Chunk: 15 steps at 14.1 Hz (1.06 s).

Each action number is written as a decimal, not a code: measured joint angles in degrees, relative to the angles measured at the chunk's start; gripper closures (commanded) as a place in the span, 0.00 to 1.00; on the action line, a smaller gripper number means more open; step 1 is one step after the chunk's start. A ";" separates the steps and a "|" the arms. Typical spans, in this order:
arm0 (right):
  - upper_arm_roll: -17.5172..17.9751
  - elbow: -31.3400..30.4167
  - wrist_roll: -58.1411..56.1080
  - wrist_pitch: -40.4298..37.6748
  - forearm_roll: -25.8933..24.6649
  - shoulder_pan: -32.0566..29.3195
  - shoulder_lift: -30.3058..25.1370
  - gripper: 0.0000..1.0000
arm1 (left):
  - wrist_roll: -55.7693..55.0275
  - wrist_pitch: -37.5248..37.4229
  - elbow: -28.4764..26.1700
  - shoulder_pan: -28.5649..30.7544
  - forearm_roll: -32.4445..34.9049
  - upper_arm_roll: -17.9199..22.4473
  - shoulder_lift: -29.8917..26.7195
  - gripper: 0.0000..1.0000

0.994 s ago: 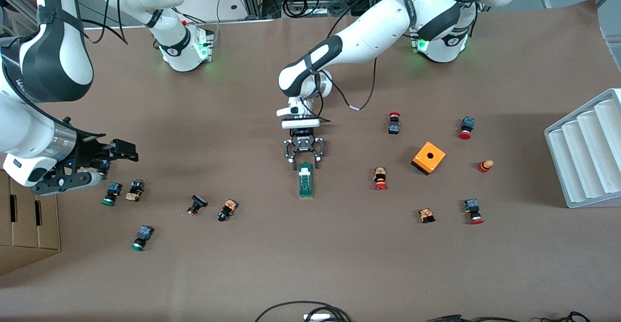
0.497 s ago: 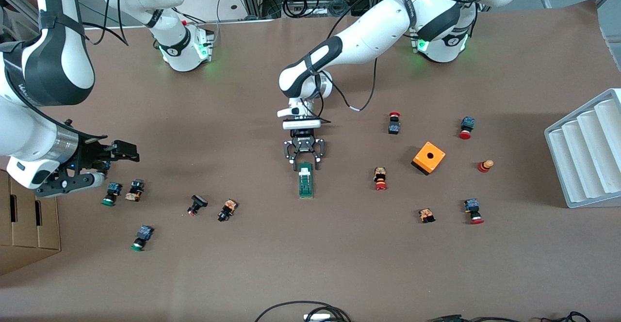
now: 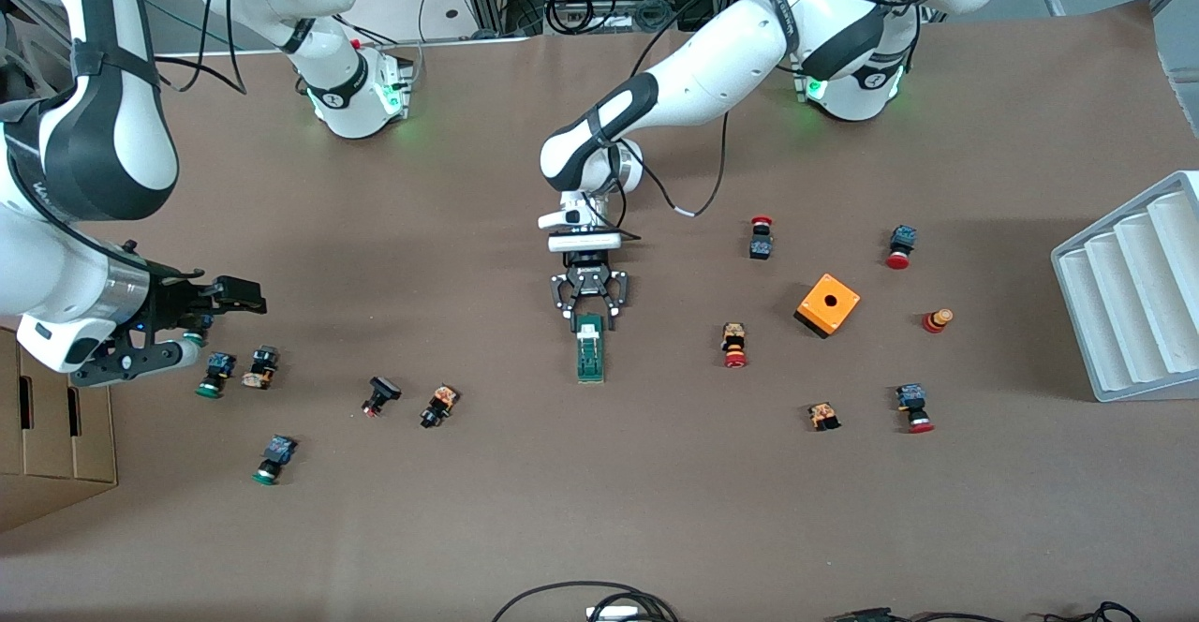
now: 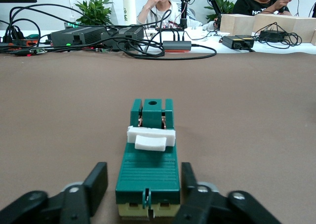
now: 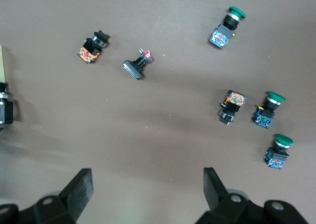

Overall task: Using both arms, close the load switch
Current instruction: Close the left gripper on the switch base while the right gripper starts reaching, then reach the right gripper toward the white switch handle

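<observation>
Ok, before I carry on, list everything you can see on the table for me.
load switch: 1, green with white tab, middle of table
green buttons: 3, green caps, toward the right arm's end
red buttons: 5, red caps, toward the left arm's end
uncapped parts: 4, black or black and orange, three by the green buttons, one among the red
holed box: 1, orange, among the red buttons
ridged tray: 1, white, left arm's end
cardboard box: 1, brown, right arm's end
cables: black, table edge nearest the front camera
left claw: partly open around the load switch's end farther from the front camera
right claw: open, over the green buttons, waiting
</observation>
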 measured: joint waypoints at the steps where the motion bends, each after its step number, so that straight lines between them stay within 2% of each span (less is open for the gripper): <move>1: 0.00 0.00 -0.01 -0.01 0.01 0.01 -0.01 0.00 | 0.00 0.00 0.10 0.00 0.03 0.01 0.01 0.40; 9: 0.76 0.00 -2.25 0.09 0.05 3.68 0.14 0.00 | -0.01 0.00 0.53 -0.45 0.04 0.11 0.43 0.39; 15: 0.99 0.00 -5.41 3.08 0.03 7.60 3.05 0.00 | -0.43 -0.37 0.81 -1.09 0.04 0.18 0.89 0.39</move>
